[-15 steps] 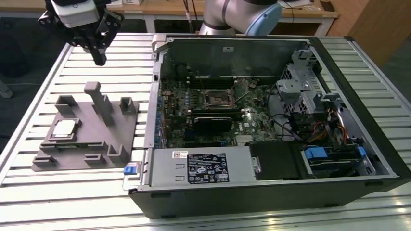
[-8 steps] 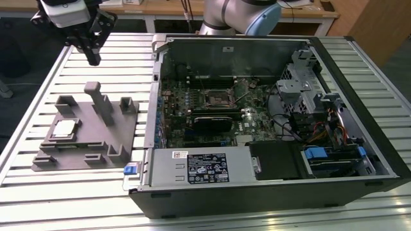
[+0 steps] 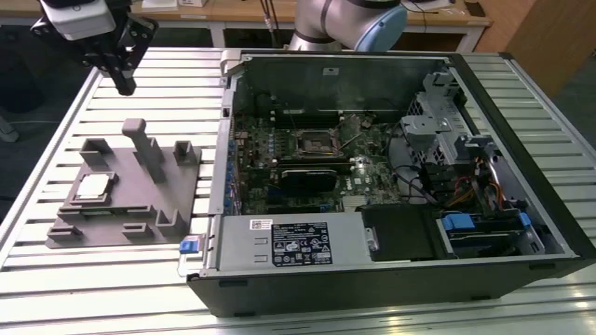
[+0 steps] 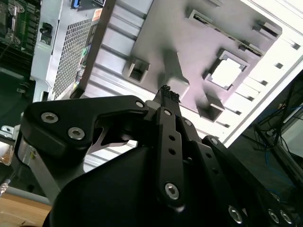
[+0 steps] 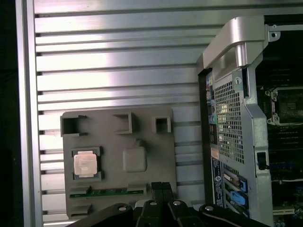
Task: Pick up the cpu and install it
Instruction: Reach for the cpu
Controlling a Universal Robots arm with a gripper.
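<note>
In the exterior view, the black two-fingered claw (image 3: 122, 85) hangs at the far left, above the ribbed aluminium table (image 3: 158, 84). Its fingers are pressed together and hold nothing; both wrist views show the tips meeting the same way. It is well apart from everything below it.

Just to the exterior view's right of the claw, and nearer the camera, a grey moulded holder plate (image 3: 130, 192) with upright posts and pockets lies flat on the table. The cpu (image 3: 93, 187), a small flat square chip with a silvery top, sits in a square recess of that plate. In the first wrist view the cpu (image 5: 85, 164) is seated level in its frame, with a thin green strip (image 5: 106, 192) lying in a slot beside it.

Further right stands the open black computer case (image 3: 391, 286), lying on its side. Its green motherboard (image 3: 261, 146) is exposed, and the square metal-framed socket (image 3: 315, 142) appears to hold no chip.

I judge the task as barely started. The chip has not been gripped or lifted, so both the pick-up and the seating in the socket are left to do.

By count there are one claw, one cpu, one holder plate, one case and one socket.
</note>
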